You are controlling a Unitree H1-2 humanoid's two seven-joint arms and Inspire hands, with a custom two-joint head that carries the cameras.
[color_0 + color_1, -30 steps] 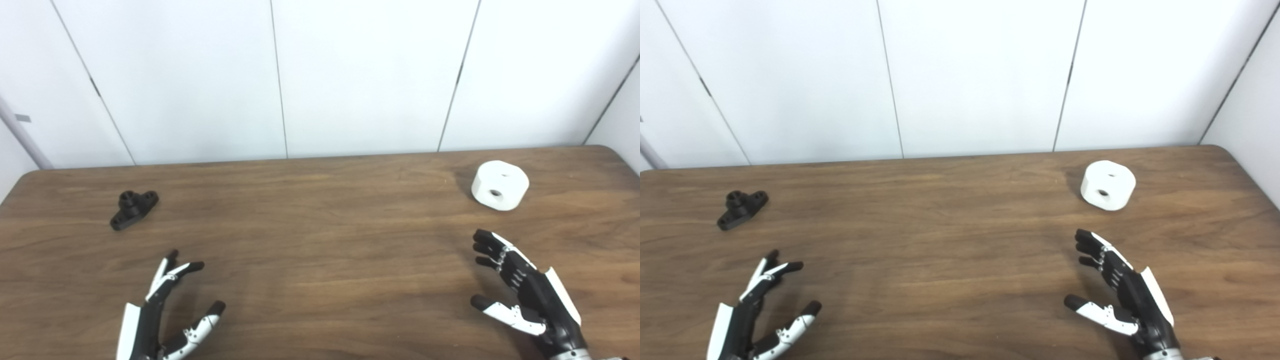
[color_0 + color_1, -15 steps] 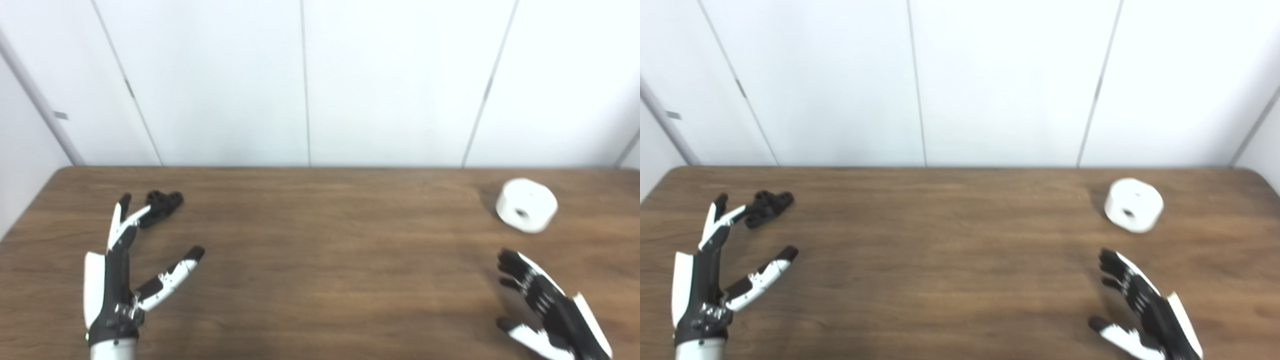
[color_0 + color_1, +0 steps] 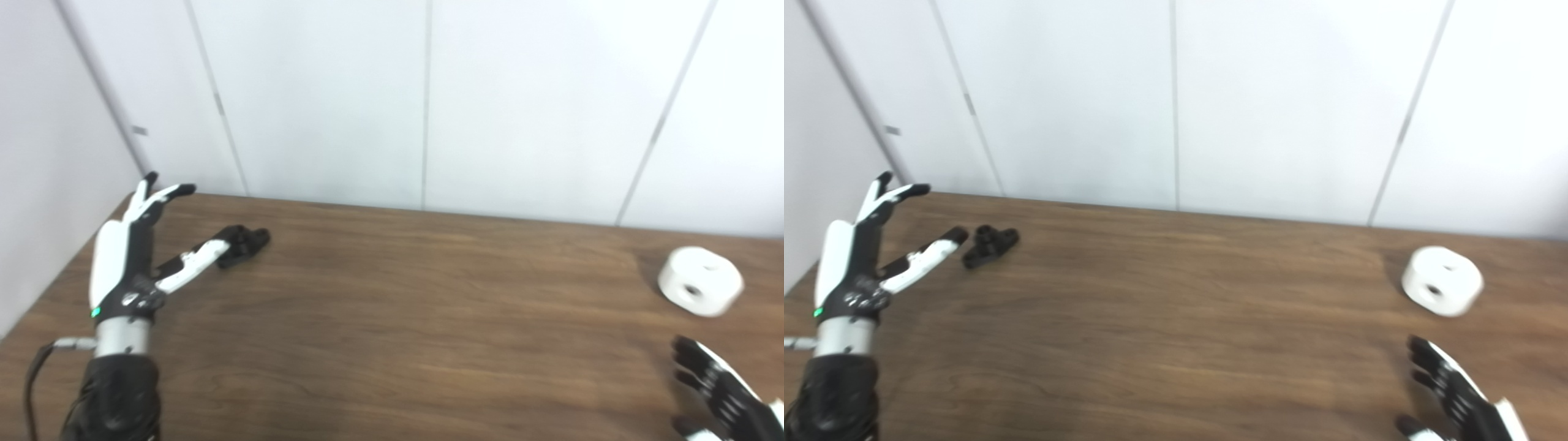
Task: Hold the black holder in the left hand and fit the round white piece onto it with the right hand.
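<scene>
Nothing is held yet: left hand (image 3: 863, 257) spread beside the black holder (image 3: 990, 245) near the table's (image 3: 1164, 343) far-left corner; right hand (image 3: 1461, 401) open, round white piece (image 3: 1442, 280) untouched.

A dark wooden table (image 3: 392, 318) with a streaky grain is filling the lower half of the frame, its far edge running against a white panelled wall (image 3: 331, 98). Thin dark vertical seams (image 3: 427, 104) are dividing the panels, and a second white wall (image 3: 43, 153) is closing in at the upper left. Even, soft light is falling over everything.
</scene>
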